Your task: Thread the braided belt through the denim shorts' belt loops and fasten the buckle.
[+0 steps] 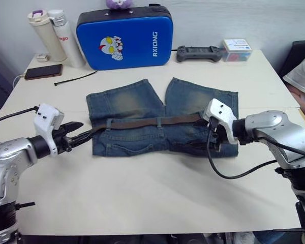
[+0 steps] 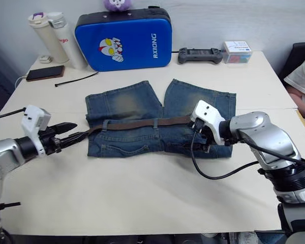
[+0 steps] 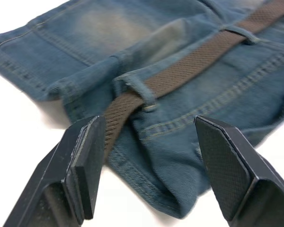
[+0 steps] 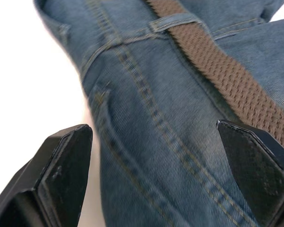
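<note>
- Worktop [image 1: 142,203]: a pale cream surface is seen carrying everything, with a plain light wall behind its far edge and a person's pale sleeve [image 1: 302,76] at the right edge.
- Blue hard case [image 1: 124,38], printed with a cartoon figure and white lettering, is stood upright at the far side; its contents cannot be told, as it is closed.
- Denim shorts [image 1: 142,101] are laid flat at the middle of the worktop, waistband towards the robot and legs pointing away.
- Braided belt [image 1: 152,122] is run along the waistband under the belt loops [image 3: 144,92]; its left end is seen leaving the last loop and reaching past the shorts' left edge. The buckle cannot be made out.
- Two white flasks [image 1: 53,35] are stood side by side to the left of the case, both capped.
- Left hand [image 1: 73,132] is held low just off the shorts' left edge, fingers partly open around the belt's end, nothing clamped between them.
- Right hand [image 2: 201,140] is set over the shorts' right end, fingers parted widely above the denim, with nothing gripped.
- Black game controller [image 1: 199,52] and a small box [image 1: 236,50] are placed at the far right.
- Phone [image 1: 43,71] and a black cable tie [image 1: 76,78] are laid at the far left.
</note>
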Action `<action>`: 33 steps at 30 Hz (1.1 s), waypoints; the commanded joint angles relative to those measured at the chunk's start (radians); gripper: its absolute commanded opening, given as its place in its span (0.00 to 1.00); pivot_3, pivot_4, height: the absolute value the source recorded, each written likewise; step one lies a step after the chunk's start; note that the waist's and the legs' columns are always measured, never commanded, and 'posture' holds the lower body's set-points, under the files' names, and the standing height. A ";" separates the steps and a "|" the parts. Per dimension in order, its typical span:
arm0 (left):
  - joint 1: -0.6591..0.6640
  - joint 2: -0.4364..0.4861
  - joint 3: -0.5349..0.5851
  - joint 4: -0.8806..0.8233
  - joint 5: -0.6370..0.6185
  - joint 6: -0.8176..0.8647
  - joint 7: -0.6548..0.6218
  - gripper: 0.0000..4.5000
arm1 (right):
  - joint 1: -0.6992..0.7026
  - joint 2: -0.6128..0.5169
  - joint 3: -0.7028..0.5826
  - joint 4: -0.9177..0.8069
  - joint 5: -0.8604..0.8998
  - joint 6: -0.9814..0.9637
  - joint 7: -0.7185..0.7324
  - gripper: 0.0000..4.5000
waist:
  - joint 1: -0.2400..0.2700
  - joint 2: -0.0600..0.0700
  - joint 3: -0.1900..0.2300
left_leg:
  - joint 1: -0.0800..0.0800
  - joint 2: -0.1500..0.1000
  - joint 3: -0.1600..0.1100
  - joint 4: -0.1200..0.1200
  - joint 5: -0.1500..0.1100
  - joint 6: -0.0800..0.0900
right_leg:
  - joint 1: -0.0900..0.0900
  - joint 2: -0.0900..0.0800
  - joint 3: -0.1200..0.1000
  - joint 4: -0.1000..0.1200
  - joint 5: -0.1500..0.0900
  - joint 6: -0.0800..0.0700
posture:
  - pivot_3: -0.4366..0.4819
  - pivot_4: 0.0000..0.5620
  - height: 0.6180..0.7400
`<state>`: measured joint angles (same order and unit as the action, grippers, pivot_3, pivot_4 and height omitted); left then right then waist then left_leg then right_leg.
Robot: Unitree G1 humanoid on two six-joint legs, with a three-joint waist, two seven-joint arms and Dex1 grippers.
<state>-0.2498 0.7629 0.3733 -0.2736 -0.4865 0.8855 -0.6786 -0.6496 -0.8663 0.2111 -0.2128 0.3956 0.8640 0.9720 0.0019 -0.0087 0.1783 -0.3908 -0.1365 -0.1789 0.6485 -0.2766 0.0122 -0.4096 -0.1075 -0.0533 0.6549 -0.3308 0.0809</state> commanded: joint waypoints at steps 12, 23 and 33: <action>-0.364 0.039 -0.168 0.487 0.137 -0.050 0.040 0.73 | -0.241 0.166 -0.090 0.587 -0.165 -0.173 -0.160 1.00 | -0.005 -0.001 0.000 | 0.002 0.004 0.017 -0.001 0.000 0.001 | -0.007 0.006 0.018 0.004 0.001 0.002 | 0.48 0.27 1.00; -0.462 -0.036 -0.224 0.523 0.062 0.080 -0.051 0.73 | -0.475 0.235 -0.225 1.029 -0.101 -0.016 -0.075 1.00 | -0.025 -0.001 0.000 | 0.000 0.007 0.028 -0.002 -0.001 0.000 | -0.015 0.011 0.030 0.008 0.001 0.002 | 0.48 0.27 1.00; -0.487 -0.034 -0.274 0.555 0.071 0.185 -0.058 0.73 | -0.480 0.264 -0.249 1.127 -0.107 0.028 -0.009 1.00 | -0.033 -0.001 0.000 | 0.000 0.008 0.033 -0.002 -0.001 0.000 | -0.019 0.013 0.035 0.010 0.001 0.002 | 0.48 0.27 1.00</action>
<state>-0.7198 0.7181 0.0995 0.2887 -0.4095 1.0547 -0.7267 -1.1076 -0.6094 -0.0218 0.9224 0.2781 0.8910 0.9442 -0.0314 -0.0094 0.1783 -0.3910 -0.1282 -0.1462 0.6467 -0.2781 0.0118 -0.4286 -0.0948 -0.0185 0.6649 -0.3294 0.0831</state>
